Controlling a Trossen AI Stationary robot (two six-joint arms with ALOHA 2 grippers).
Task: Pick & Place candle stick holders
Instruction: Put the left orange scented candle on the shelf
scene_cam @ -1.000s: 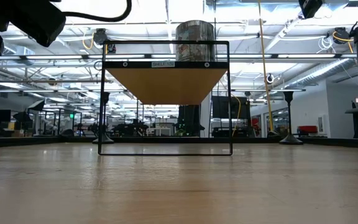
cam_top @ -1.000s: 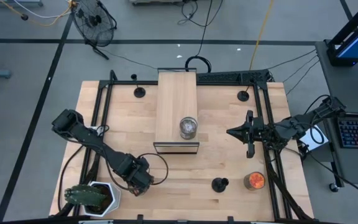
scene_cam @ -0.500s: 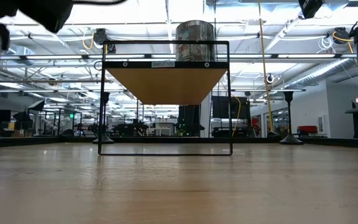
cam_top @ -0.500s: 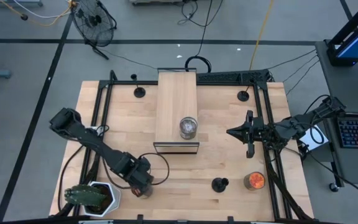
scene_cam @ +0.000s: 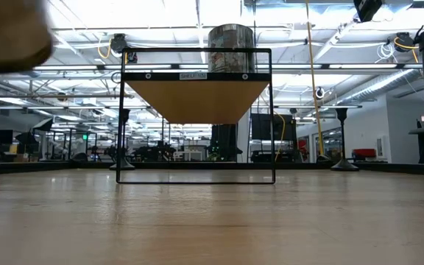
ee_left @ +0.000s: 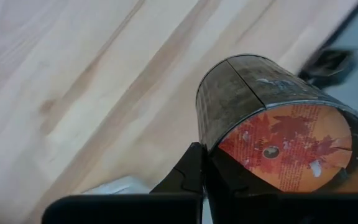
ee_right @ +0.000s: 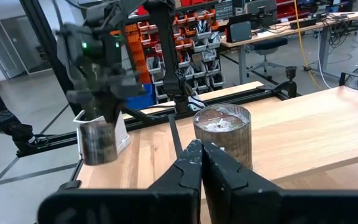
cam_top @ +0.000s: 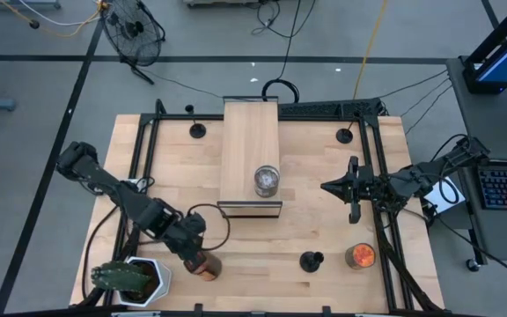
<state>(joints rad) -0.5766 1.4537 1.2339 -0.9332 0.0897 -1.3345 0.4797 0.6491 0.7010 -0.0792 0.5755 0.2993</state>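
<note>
Three black candle stick holders stand on their disc bases: one at the far left, one at the far right and one near the front edge. No gripper touches them. My left gripper is at the front left, shut on a dark round jar with an orange leaf lid, which also shows in the high view. My right gripper is shut and empty, right of the wooden shelf. My left gripper meets the jar at the edge of its lid end, coming from above and slanting down. The jar covers one fingertip, so I cannot tell the kind of hold. The jar is lifted clear of the table and shows as a blur high in the low view.
A grey jar stands on the shelf's near end. Another orange-lidded jar stands at the front right. A white pot with a green plant is at the front left corner, close to my left gripper. Black frame rails run along both table sides.
My left gripper has gone up with the jar, which has come off the table and a little toward the right; the left arm's elbow has swung farther out past the table's left edge. My right arm has kept still.
</note>
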